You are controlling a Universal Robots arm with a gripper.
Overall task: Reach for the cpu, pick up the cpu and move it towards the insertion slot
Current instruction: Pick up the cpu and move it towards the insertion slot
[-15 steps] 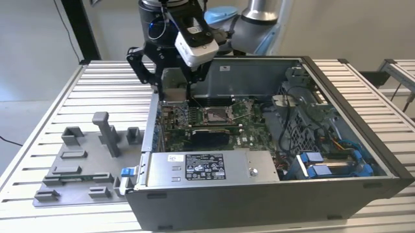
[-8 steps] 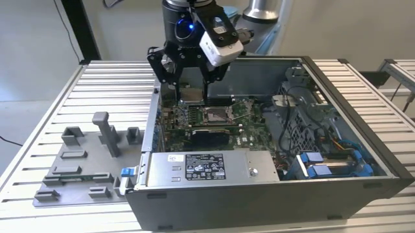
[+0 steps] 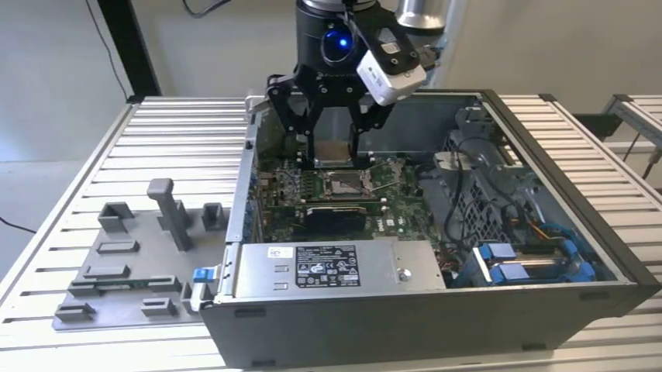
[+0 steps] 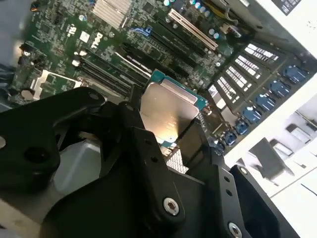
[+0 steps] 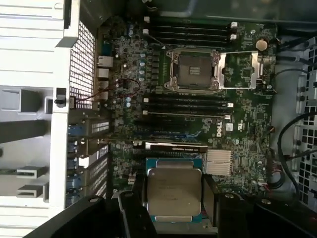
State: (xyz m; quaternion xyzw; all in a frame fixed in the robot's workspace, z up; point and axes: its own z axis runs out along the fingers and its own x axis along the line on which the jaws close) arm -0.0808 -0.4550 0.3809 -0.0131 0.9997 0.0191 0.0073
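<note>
In the exterior view, the black hand (image 3: pixel 334 151) hangs down into an open computer case (image 3: pixel 538 225) that lies on a pale ridged bench (image 3: pixel 124 155). The hand is grasping the cpu (image 3: pixel 333 150), a small flat pale square, with 1 finger on each side of it. The cpu is up in the air, well above the green board (image 3: pixel 388 194). The insertion slot (image 3: pixel 340 184), a square with a shiny metal frame, sits on the board lower than the cpu and farther from the camera. A white camera box (image 3: pixel 391 66) rides on the arm above the hand. A grey plastic holder (image 3: pixel 135 256) with little blocks lies on the bench at the exterior view's left, right beside the case. A silver box with a label (image 3: pixel 331 267) sits at the front of the case.

In the second wrist view, the cpu (image 4: pixel 168 111) is held between the black fingers (image 4: pixel 143 148), clenched on its 2 sides. Its silver face is shiny and its thin edge is blue-green. The green board (image 4: pixel 64 39) is behind it.

In the first wrist view, the cpu (image 5: pixel 174 191) sits between the fingers (image 5: pixel 210 196), and the insertion slot (image 5: pixel 194 71) is on the board further on, well apart from it. The slot's metal lid (image 5: pixel 242 71) is flipped open to one side. Long black slots (image 5: pixel 185 106) lie between the cpu and the insertion slot.
</note>
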